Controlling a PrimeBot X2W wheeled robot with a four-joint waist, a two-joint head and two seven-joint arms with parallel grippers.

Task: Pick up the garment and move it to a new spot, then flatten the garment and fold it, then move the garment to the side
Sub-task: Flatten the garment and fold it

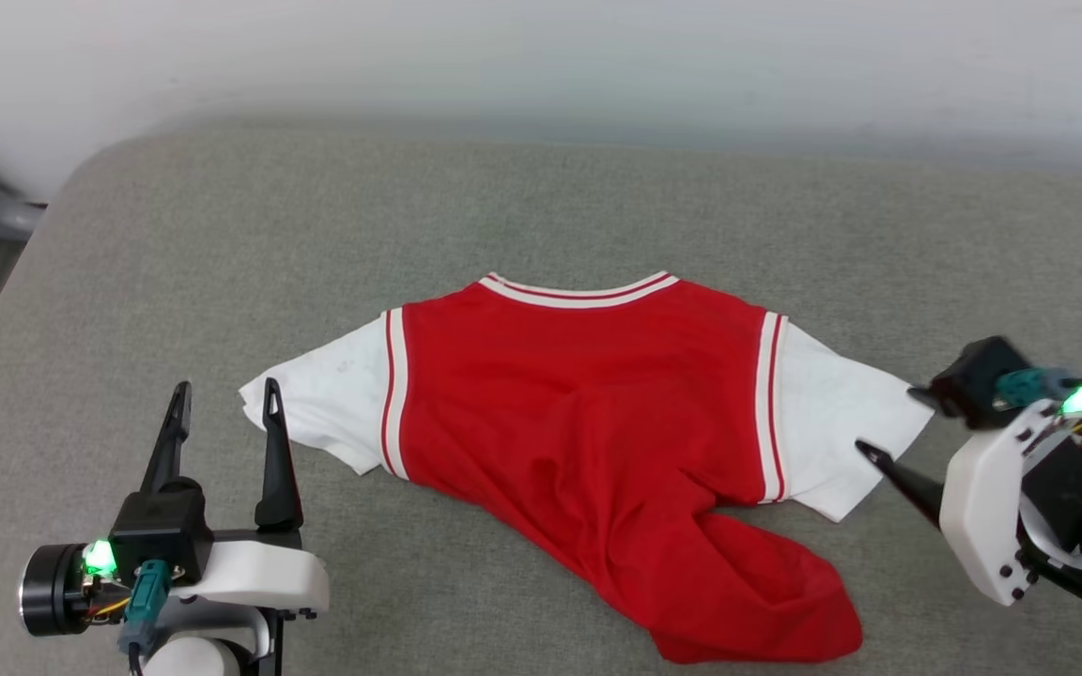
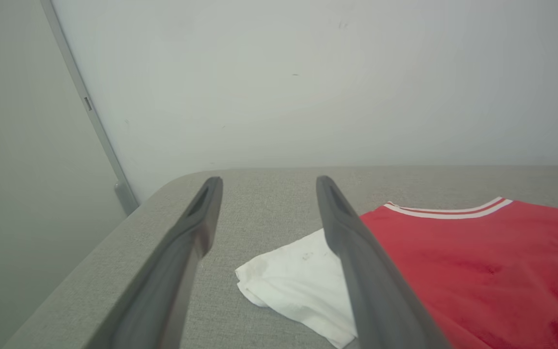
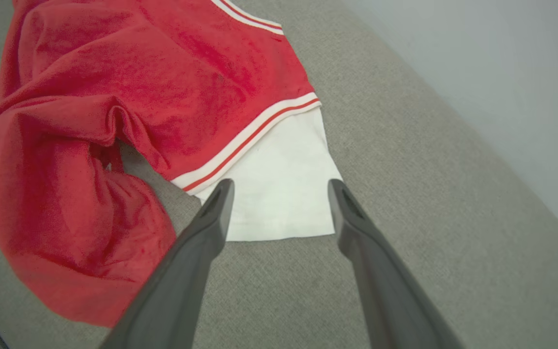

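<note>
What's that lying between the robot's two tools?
The garment, a red shirt with white sleeves, lies on the grey surface between the left tool and the right tool. The head view shows it.

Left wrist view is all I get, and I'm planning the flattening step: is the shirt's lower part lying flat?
Observer: No. The head view shows the garment with its hem bunched and twisted toward the robot's right.
Operator: Where is the other arm?
Observer: The right end effector is open, its fingers aimed at the outer edge of the right sleeve.
Operator: Is that sleeve wrinkled?
Observer: No, the right wrist view shows it spread flat on the grey surface.
</note>
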